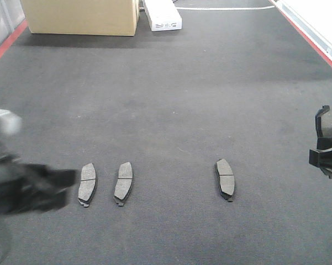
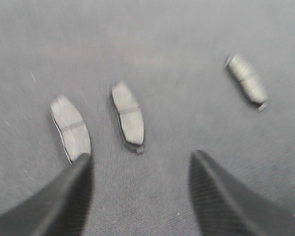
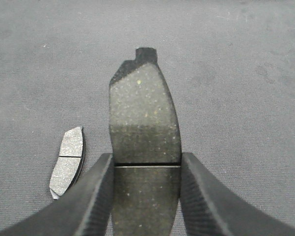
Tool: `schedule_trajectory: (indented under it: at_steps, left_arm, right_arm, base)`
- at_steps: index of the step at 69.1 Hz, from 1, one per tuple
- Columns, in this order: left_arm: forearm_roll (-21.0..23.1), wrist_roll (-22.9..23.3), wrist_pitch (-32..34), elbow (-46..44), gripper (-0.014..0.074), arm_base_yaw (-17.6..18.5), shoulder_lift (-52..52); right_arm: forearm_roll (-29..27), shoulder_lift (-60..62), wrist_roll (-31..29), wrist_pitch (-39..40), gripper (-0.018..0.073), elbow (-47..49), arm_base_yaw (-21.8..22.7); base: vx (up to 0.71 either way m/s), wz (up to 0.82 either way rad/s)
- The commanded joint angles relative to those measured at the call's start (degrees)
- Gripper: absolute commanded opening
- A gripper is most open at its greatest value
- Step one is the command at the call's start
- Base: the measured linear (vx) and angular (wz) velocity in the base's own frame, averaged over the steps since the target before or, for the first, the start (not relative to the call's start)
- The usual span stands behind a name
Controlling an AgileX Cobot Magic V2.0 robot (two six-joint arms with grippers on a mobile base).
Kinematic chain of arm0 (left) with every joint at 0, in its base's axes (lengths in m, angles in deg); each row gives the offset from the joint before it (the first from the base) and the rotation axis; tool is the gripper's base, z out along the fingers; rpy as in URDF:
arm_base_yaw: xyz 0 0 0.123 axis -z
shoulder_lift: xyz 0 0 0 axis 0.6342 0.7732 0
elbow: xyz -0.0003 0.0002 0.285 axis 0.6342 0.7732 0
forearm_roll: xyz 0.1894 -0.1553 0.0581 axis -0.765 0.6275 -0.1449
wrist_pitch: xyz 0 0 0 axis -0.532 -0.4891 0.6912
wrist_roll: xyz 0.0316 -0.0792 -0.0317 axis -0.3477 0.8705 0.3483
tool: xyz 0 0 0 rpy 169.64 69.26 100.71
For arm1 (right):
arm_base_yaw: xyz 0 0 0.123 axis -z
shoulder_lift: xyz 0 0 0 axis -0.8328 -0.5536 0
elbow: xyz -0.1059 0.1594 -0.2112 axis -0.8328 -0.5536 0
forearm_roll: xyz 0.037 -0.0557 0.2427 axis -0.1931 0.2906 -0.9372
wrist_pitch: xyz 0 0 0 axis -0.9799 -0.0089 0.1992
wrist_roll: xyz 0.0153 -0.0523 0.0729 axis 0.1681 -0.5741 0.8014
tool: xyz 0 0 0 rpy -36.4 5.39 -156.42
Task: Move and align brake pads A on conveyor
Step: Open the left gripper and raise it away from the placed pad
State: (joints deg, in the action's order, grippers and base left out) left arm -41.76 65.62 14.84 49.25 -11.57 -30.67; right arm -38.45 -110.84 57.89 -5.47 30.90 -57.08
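Three brake pads A lie face up on the dark conveyor (image 1: 171,99), lengthwise in a rough row: one at the left (image 1: 87,184), one beside it (image 1: 123,183), one further right (image 1: 225,179). My left gripper (image 1: 66,182) hovers blurred just left of the leftmost pad. In the left wrist view that gripper (image 2: 141,155) is open over bare belt, with the two left pads (image 2: 70,128) (image 2: 128,117) just beyond its tips. My right gripper (image 3: 146,157) is shut on the fourth pad (image 3: 143,113), held above the belt at the right edge (image 1: 327,122). The right-hand lying pad (image 3: 67,161) shows beside it.
A cardboard box (image 1: 80,16) and a small white box (image 1: 163,15) stand at the far end of the belt. Red borders (image 1: 5,44) (image 1: 312,38) run along both sides, with a pale surface (image 1: 317,16) beyond the right one.
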Motion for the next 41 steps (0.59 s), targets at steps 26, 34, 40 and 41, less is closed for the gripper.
schedule_trajectory:
  at_steps: [26,34,40,41]
  left_arm:
    - [-0.24,-0.12,6.63,10.46,-0.0009,0.23,-19.78]
    - [-0.11,-0.06,6.69,10.46,-0.0008,0.23,-19.75]
    - [-0.11,-0.05,6.56,10.46,-0.0008,0.23,-19.75]
    - [-0.11,-0.05,6.56,10.46,-0.0008,0.23,-19.75]
  right_arm:
    - [-0.01,1.0,-0.39,4.92,0.0087,1.75,0.09]
    - [-0.01,1.0,-0.39,4.92,0.0087,1.75,0.09]
    - [-0.01,1.0,-0.39,4.92,0.0087,1.75,0.09]
    - [-0.01,1.0,-0.39,4.92,0.0087,1.75,0.09]
  base:
    - [0.0,0.0]
    - [0.0,0.0]
    - [0.0,0.0]
    - [0.0,0.0]
